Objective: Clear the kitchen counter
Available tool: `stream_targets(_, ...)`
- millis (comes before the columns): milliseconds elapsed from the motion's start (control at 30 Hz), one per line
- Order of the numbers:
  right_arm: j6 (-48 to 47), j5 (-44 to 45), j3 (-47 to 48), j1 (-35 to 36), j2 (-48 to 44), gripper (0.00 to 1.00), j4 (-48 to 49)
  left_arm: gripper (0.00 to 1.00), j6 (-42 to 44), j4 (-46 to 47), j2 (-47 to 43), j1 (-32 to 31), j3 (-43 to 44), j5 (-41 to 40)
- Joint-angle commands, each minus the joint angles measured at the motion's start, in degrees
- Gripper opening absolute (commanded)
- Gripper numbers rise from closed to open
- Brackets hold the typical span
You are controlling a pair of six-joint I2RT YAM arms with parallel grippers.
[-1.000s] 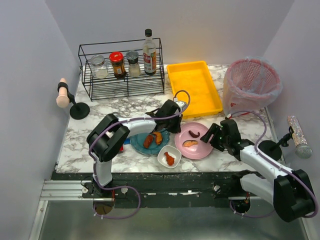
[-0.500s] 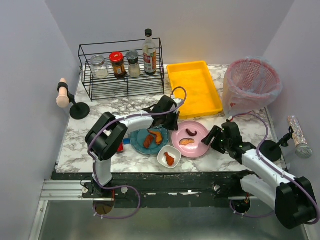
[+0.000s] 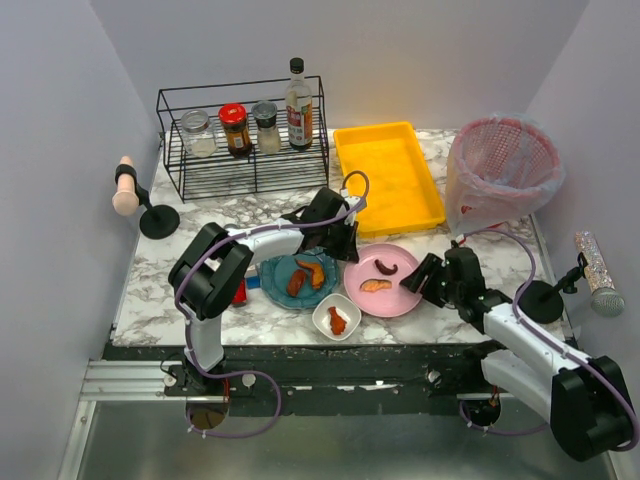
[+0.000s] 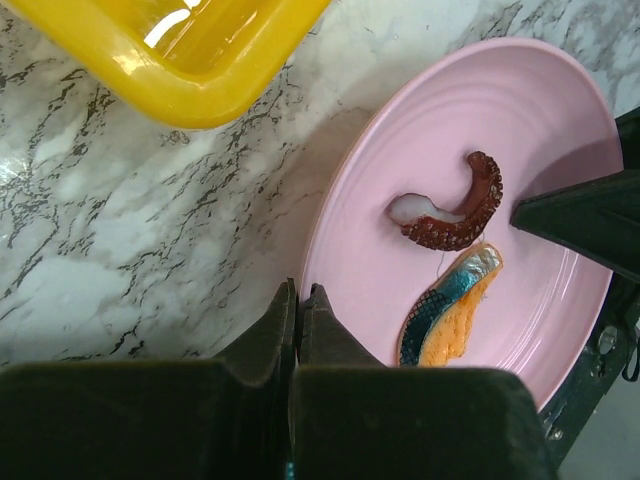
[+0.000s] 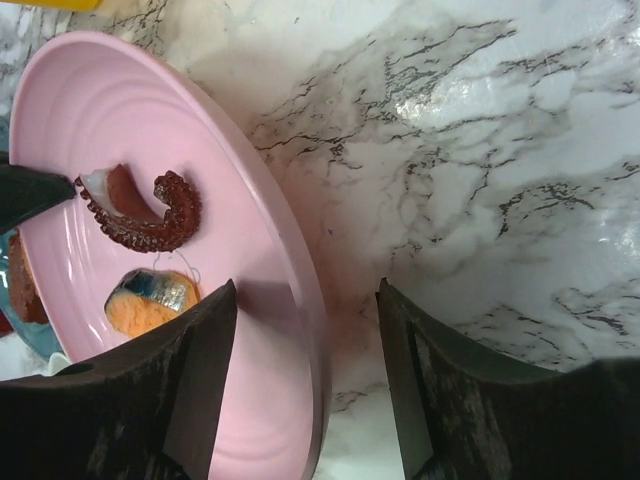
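On the marble kitchen counter (image 3: 165, 275) lies a pink plate (image 3: 383, 281) carrying an octopus piece (image 4: 456, 207) and a fish slice (image 4: 450, 318). My right gripper (image 5: 305, 300) is open and straddles the plate's right rim (image 5: 305, 320), one finger over the plate and the other over the counter. My left gripper (image 4: 298, 300) is shut on the plate's left rim. In the top view the left gripper (image 3: 343, 255) and right gripper (image 3: 413, 280) stand on opposite sides of the plate.
A teal plate (image 3: 282, 290) with food touches the pink plate's left side, and a small white bowl (image 3: 337, 316) with food sits in front. A yellow tray (image 3: 390, 175), a wire rack (image 3: 245, 140) of jars and a pink bin (image 3: 503, 170) stand behind.
The pink plate has slid a little left toward the teal plate. The left gripper has shifted slightly left with it, and the right gripper's fingers have narrowed slightly around the rim.
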Motion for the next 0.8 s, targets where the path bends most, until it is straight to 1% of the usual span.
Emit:
stream_targets(0, 0.8, -2.4, -1.2, 0.2, -2.6, 0.65, 1.6, 0.00, -1.0, 1.7, -2.1, 0.3, 1.4, 4.1)
stream_targets(67, 0.8, -3.1, -1.3, 0.2, -3.7, 0.60, 1.8, 0.00, -1.0, 1.7, -2.4, 0.3, 1.4, 3.8)
stream_targets(167, 0.7, -3.9, -1.2, 0.2, -5.3, 0.51, 2.2, 0.00, -1.2, 1.8, -2.6, 0.3, 1.5, 3.8)
stream_targets(367, 1.2, -4.1, -1.1, 0.2, -7.7, 0.29, 2.3, 0.00, -1.4, 0.6, -3.5, 0.9, 3.3, 4.0)
stream_targets(433, 1.5, -4.1, -0.9, 0.2, -8.0, 0.24, 2.3, 0.00, -1.2, -0.6, -4.1, 1.0, 4.4, 4.0)
stream_targets(600, 1.6, -5.8, -0.7, 0.2, -8.7, 0.18, 3.3, 0.00, -0.8, -3.6, -5.3, 0.9, 7.4, 4.8)
stream_targets(767, 1.7, -7.8, -0.6, 0.2, -11.4, 0.03, 5.5, 0.00, -0.3, -6.4, -5.6, 1.0, 9.7, 5.8)
